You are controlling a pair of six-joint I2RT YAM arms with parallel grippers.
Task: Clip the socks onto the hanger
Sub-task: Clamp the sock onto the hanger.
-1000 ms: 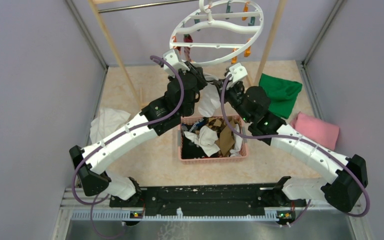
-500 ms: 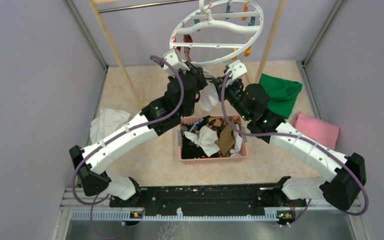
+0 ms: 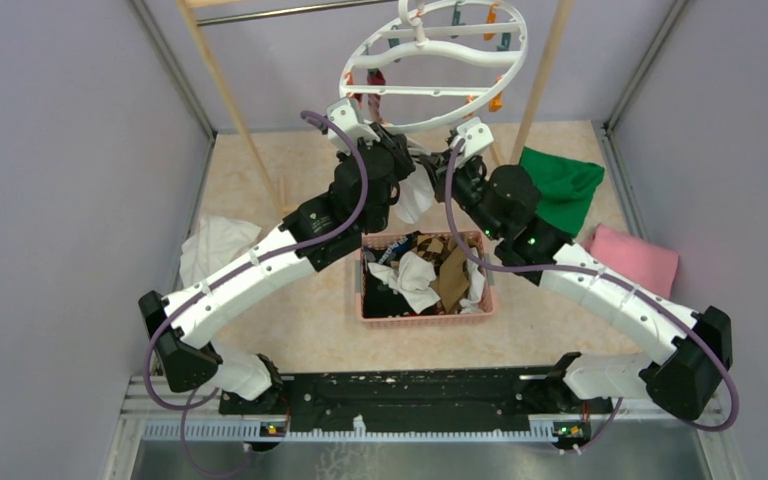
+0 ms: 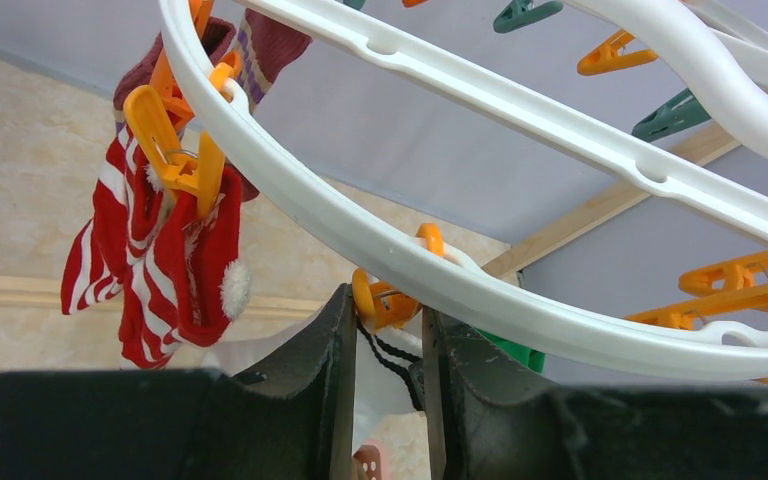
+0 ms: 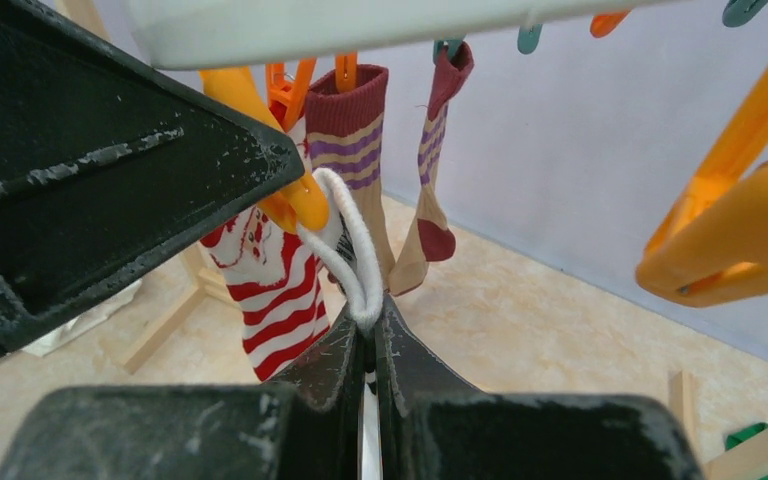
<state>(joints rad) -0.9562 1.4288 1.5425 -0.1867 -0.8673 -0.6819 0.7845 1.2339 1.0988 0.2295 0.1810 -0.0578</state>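
The white round hanger (image 3: 434,62) hangs from the rack bar. Red-and-white striped socks (image 4: 160,262) and tan-and-maroon striped socks (image 5: 358,150) hang from its pegs. My left gripper (image 4: 385,302) is under the ring's near edge, shut on an orange peg (image 4: 397,303). My right gripper (image 5: 368,322) is shut on the cuff of a white sock with black bands (image 5: 352,262), and holds that cuff up right at the orange peg. In the top view the white sock (image 3: 416,196) hangs between the left gripper (image 3: 403,152) and the right gripper (image 3: 440,165).
A pink basket (image 3: 369,315) with several more socks sits below the grippers. A green cloth (image 3: 563,186) and a pink cloth (image 3: 636,259) lie to the right, a white cloth (image 3: 216,245) to the left. Wooden rack posts (image 3: 228,95) flank the hanger.
The right gripper has barely moved, still holding the white sock at the peg. The left arm has stayed put.
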